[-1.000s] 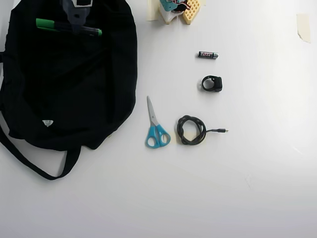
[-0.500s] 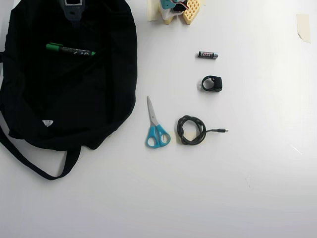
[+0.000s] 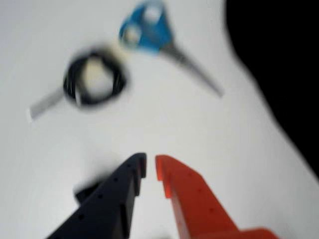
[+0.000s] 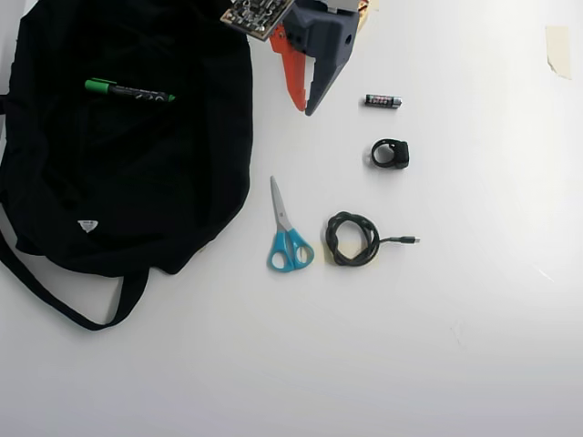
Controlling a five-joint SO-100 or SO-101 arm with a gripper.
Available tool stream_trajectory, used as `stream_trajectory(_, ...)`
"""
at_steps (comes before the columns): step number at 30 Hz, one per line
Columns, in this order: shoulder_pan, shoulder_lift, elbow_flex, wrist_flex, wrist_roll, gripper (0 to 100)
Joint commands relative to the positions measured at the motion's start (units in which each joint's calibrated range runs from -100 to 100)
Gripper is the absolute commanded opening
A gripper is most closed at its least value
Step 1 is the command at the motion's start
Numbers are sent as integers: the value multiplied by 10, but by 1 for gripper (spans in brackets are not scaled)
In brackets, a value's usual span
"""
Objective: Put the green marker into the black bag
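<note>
In the overhead view the green marker (image 4: 127,91) lies flat on the dark cloth of the black bag (image 4: 137,182), near its upper left; whether it is inside or on top I cannot tell. My gripper (image 4: 304,110) hangs over the white table just right of the bag, apart from the marker. Its orange and dark fingers point down the picture. The wrist view shows my gripper (image 3: 150,164) with the tips almost touching and nothing between them. An edge of the black bag (image 3: 279,59) fills that view's upper right.
Blue-handled scissors (image 4: 288,232) and a coiled black cable (image 4: 353,238) lie mid-table; the wrist view shows the scissors (image 3: 149,30) and the cable (image 3: 94,79) blurred. A small battery (image 4: 383,101) and a black ring (image 4: 390,153) lie right of my gripper.
A second ago the marker was under my gripper at the bag's top. It has since dropped onto the bag, and my gripper has swung right, off the bag and over the table.
</note>
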Motion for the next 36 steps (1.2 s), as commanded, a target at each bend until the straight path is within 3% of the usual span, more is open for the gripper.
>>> stream_trajectory(1, -72, -56, 89, -17, 8, 2)
stream_trajectory(5, -113, -175, 231, -21, 14, 2)
stream_trajectory(11, -137, -433, 474, -104, 108, 2)
stream_trajectory(18, -137, -675, 705, -127, 117, 2)
stream_trajectory(23, -135, -672, 754, -126, 171, 2)
stream_trajectory(36, -134, -672, 799, -78, 170, 2)
